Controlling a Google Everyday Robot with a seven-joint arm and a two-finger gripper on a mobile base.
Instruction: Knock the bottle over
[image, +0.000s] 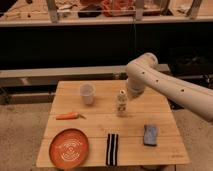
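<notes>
- The bottle (121, 104) stood upright on the desk (100, 125).
- The hand (129, 94), clenched, sat just beside its cap, largely hidden by the arm (167, 86).

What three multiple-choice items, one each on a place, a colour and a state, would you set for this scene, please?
1. Where does the carrot lie?
A. on the plate
B. on the table, between cup and plate
C. inside the cup

2. What colour is the plate?
A. blue
B. white
C. orange

3. How is the bottle?
A. upright
B. lying flat
C. lifted off the table

Key:
1 B, the carrot rests on bare wood.
2 C, the plate's face is orange.
3 A, the bottle stands on its base, with the shut gripper beside its top.
</notes>
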